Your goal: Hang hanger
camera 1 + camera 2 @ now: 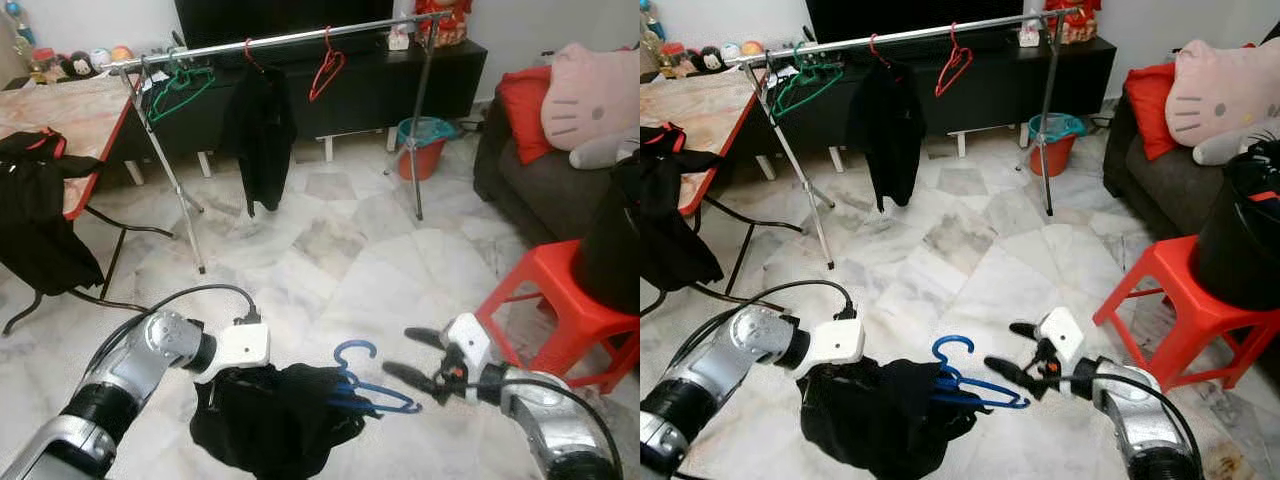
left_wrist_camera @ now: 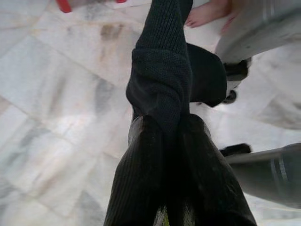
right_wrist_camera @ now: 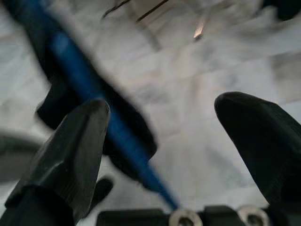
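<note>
**Blue hanger with black garment held low over the floor; rail at the far side**

Nearest the robot, the left gripper (image 2: 164, 141) has its two fingers pressed together on a fold of the black garment (image 1: 275, 420), which hangs bunched just above the white marble floor (image 1: 340, 260). The blue hanger (image 1: 372, 388) sits in that garment, hook up, one arm sticking out toward the right gripper (image 1: 415, 360). The right gripper's fingers are spread, with the hanger's arm between them in the wrist view; contact cannot be told because that view is blurred.

A red plastic stool (image 1: 560, 300) stands by the right arm and carries a black bin-like object (image 1: 615, 240) at its far edge. At the left, a folding table (image 1: 70, 120) with a red edge has a black jacket (image 1: 40, 215) draped over its near edge.

Further off, a metal clothes rail (image 1: 280, 40) on tripod legs crosses the room. On it hang green hangers (image 1: 180, 90) near the left end, a black garment on a red hanger (image 1: 258, 135) at the middle, and an empty red hanger (image 1: 326, 65) beside it. Behind the rail are a low black cabinet (image 1: 370, 85) and a red bucket with a teal liner (image 1: 425, 145). At the right, a dark sofa (image 1: 540, 185) holds a red cushion (image 1: 525, 110) and a pink cat-face cushion (image 1: 595, 95).

No legible writing or labels.
</note>
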